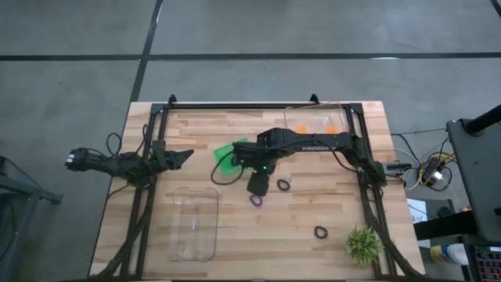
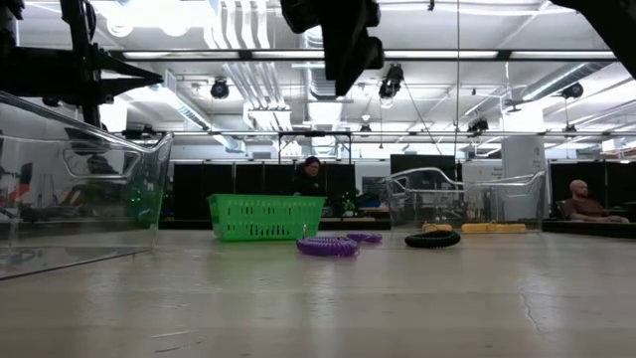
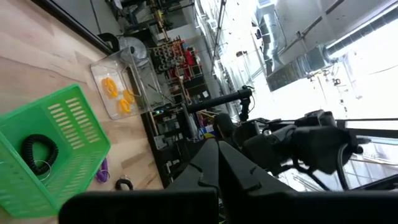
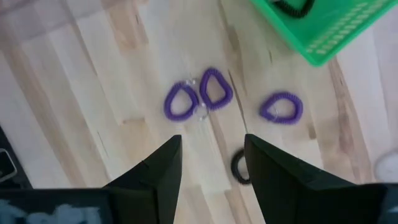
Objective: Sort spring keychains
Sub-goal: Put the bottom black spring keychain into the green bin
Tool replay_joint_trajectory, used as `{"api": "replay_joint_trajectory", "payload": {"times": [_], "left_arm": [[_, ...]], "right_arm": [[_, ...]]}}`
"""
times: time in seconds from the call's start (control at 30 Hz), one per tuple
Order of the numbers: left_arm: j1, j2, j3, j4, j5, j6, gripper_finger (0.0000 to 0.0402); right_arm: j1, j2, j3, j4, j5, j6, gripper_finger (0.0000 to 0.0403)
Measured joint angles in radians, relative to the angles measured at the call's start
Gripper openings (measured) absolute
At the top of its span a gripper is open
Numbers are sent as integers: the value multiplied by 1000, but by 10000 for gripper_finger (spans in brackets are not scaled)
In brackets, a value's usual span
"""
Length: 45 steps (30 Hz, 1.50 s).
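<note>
the right wrist view alone shows three purple spring keychains [image 4: 214,88] as coiled loops on the bare counter [image 4: 81,93], two touching, one apart near a black keychain [image 4: 239,167]. the left wrist view alone shows a black coil [image 3: 38,152] inside the green bin [image 3: 74,134] and orange keychains [image 3: 118,94] in a clear tray [image 3: 134,74]. the right gripper [image 4: 211,163] hovers above the purple loops, jaws parted, holding nothing. the left gripper [image 1: 182,157] waits at the counter's left edge, jaws closed, empty.
</note>
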Motion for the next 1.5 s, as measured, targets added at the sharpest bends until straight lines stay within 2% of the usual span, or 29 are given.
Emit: {"api": "replay_joint_trajectory", "payload": {"times": [0.43,0.73,0.87,1.07,1.23,1.37,1.5], "left_arm": [[0,0,0,0,3,0,0],[0,0,0,0,5,0,0],[0,0,0,0,5,0,0],[0,0,0,0,2,1,0],[0,0,0,0,2,1,0],[0,0,0,-1,2,1,0],[0,0,0,-1,2,1,0]], "right_arm": [[69,-32,-5,-94,26,52,129],[119,-209,-99,-105,45,199,109],[122,-313,-229,-86,51,261,103],[121,-476,-510,-6,46,360,94],[141,-582,-751,137,-72,470,86],[206,-639,-902,229,-101,548,84],[271,-666,-1027,295,-174,601,89]]}}
